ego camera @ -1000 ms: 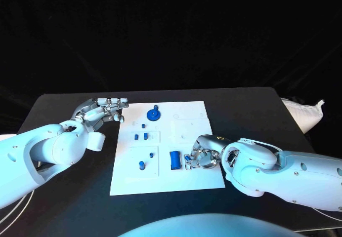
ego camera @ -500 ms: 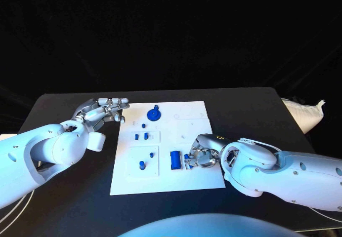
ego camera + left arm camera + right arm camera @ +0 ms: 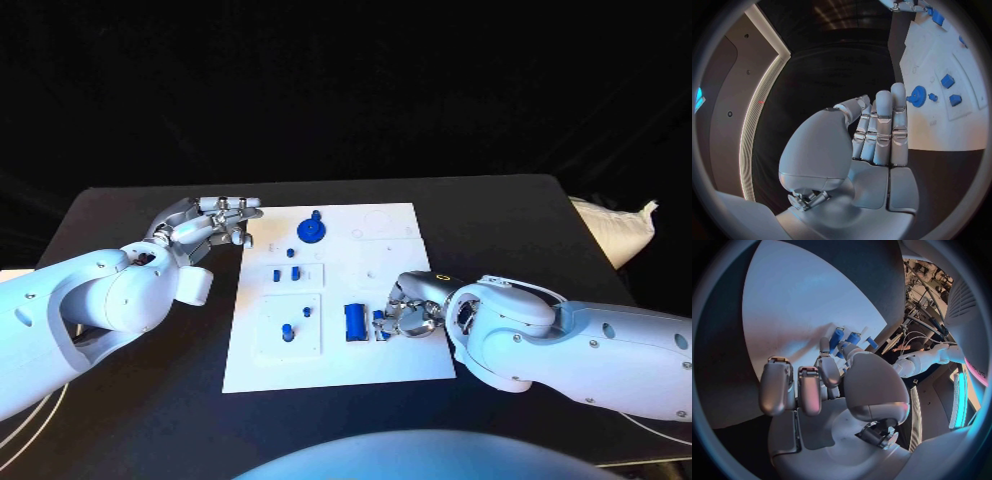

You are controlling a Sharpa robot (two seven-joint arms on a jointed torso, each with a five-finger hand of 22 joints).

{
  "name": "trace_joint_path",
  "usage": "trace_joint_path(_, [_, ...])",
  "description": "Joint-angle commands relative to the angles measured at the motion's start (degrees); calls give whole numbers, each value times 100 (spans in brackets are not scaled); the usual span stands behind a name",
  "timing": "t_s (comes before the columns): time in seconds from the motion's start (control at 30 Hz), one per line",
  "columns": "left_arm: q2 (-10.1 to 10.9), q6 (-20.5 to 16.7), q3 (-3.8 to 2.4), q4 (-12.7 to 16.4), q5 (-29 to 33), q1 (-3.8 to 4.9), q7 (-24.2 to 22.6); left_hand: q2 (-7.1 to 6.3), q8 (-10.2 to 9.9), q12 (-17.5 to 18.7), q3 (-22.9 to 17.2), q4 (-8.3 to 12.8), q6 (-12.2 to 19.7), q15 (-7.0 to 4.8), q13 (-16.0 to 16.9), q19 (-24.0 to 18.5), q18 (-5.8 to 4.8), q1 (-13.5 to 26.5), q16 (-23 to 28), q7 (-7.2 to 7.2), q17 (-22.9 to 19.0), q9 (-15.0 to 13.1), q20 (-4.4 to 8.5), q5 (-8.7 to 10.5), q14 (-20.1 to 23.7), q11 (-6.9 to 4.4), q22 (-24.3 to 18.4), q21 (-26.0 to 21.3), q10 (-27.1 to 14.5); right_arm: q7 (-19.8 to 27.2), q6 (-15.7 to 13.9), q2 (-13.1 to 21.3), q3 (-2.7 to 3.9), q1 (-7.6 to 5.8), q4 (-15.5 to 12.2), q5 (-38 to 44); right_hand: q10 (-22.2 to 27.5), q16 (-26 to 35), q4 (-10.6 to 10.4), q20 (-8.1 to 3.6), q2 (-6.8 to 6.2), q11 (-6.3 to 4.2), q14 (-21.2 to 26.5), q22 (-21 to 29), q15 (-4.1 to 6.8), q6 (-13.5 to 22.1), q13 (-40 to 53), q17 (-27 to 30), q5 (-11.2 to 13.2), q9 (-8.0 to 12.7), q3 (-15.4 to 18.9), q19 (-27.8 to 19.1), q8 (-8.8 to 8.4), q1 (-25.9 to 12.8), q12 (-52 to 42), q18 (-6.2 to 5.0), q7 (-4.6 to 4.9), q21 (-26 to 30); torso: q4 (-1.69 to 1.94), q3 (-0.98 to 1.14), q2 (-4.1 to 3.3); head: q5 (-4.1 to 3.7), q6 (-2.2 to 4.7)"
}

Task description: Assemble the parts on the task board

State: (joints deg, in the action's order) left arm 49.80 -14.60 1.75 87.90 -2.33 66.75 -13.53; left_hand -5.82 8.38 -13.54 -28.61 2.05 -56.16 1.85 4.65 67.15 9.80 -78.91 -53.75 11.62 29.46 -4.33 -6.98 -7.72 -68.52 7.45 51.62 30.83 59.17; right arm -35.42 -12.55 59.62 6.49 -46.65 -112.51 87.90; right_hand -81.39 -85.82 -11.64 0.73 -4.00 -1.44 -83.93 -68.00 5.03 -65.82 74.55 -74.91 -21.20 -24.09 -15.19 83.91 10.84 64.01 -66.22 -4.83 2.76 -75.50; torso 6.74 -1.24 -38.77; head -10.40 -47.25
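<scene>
The white task board (image 3: 389,360) lies mid-table. A blue gear (image 3: 312,233) stands at its far end, with three small blue parts (image 3: 287,274) below it and two more (image 3: 296,325) nearer me. A blue cylinder (image 3: 353,321) lies beside my right hand (image 3: 411,312), which rests on the board and pinches a small blue part (image 3: 381,320) between thumb and finger. In the right wrist view that part (image 3: 854,338) sits at the fingertips (image 3: 825,346). My left hand (image 3: 211,224) hovers off the board's far left corner, fingers straight, holding nothing. In the left wrist view the left hand (image 3: 876,132) faces the gear (image 3: 917,95).
The black table (image 3: 505,220) surrounds the board. A white bag (image 3: 620,232) lies at the table's right edge. Bare board stretches along the near edge and at the far right.
My right hand has edged a little toward the blue cylinder, still at the small part. The left hand has hardly moved.
</scene>
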Motion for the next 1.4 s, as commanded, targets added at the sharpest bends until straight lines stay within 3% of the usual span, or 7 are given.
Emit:
trace_joint_path(0.03, [1, 118, -2, 16, -54, 2, -17, 16, 37, -30, 22, 10, 30, -3, -6, -28, 62, 31, -23, -5, -7, 9, -27, -18, 55, -16, -5, -27, -42, -42, 272, -7, 0, 1, 5, 56, -53, -30, -17, -11, 1, -9, -511, -13, 28, -37, 8, -1055, -40, -12, 15, 13, 41, -47, -37, 45, 0, -24, -2, 5, 4, -3, -4])
trace_joint_path(0.5, [-5, 125, -2, 12, -56, 2, -9, 16, 37, -30, 22, 10, 30, -3, -6, -28, 62, 31, -23, -5, -7, 9, -27, -18, 55, -16, -5, -27, -42, -23, 101, -52, 0, -1, -7, 175, -95, -47, -94, -24, 9, -25, -516, -48, 43, -57, 68, -1075, -13, -67, 130, 22, 92, -140, -120, 51, -16, -47, 1, 6, 3, -17, 10])
trace_joint_path(0.83, [-13, 147, -2, 4, -66, 2, 7, 23, 45, -43, 12, 29, 36, -4, -8, -31, 64, 12, -25, -4, -13, 10, -25, -22, 62, -16, -3, -28, -52, 0, -25, -51, 0, -1, -32, 206, -117, -60, -481, -38, -46, -38, -518, -82, 55, -37, 112, -1091, -74, -166, 704, 28, 157, -550, -156, 57, -34, -66, -2, 4, 4, -15, -5])
trace_joint_path(1.03, [-16, 148, -2, -3, -74, 2, 9, 23, 45, -43, 12, 29, 36, -4, -8, -31, 64, 12, -25, -4, -13, 10, -25, -22, 62, -16, -3, -28, -52, 6, -41, -22, 1, 0, -45, 258, -121, -63, -495, -42, -17, -41, -519, -96, 58, -17, 129, -1095, 147, -212, 1019, 28, 182, -708, -161, 58, -40, -72, -3, 9, 1, -23, -6])
trace_joint_path(1.23, [-17, 147, -2, -8, -76, 1, 7, 23, 45, -43, 12, 29, 36, -4, -8, -31, 64, 12, -25, -4, -13, 10, -25, -22, 62, -16, -3, -28, -52, 37, -26, 53, 2, 0, -89, 252, -125, -67, -434, -44, -1, -46, -520, -103, 61, -4, 144, -1100, 261, -244, 1129, 27, 200, -511, -171, 59, -44, -75, -4, 11, 4, -23, -6])
trace_joint_path(1.4, [-17, 148, -2, -13, -76, 1, 7, 23, 45, -43, 12, 29, 36, -4, -8, -31, 64, 12, -25, -4, -13, 10, -25, -22, 62, -16, -3, -28, -52, 91, 24, 130, 2, 1, -146, 189, -113, -55, -282, -42, -18, -39, -517, -96, 58, 23, 141, -1087, 714, -282, 1278, 19, 216, -131, -144, 57, -37, -65, -7, 11, 5, -13, -11])
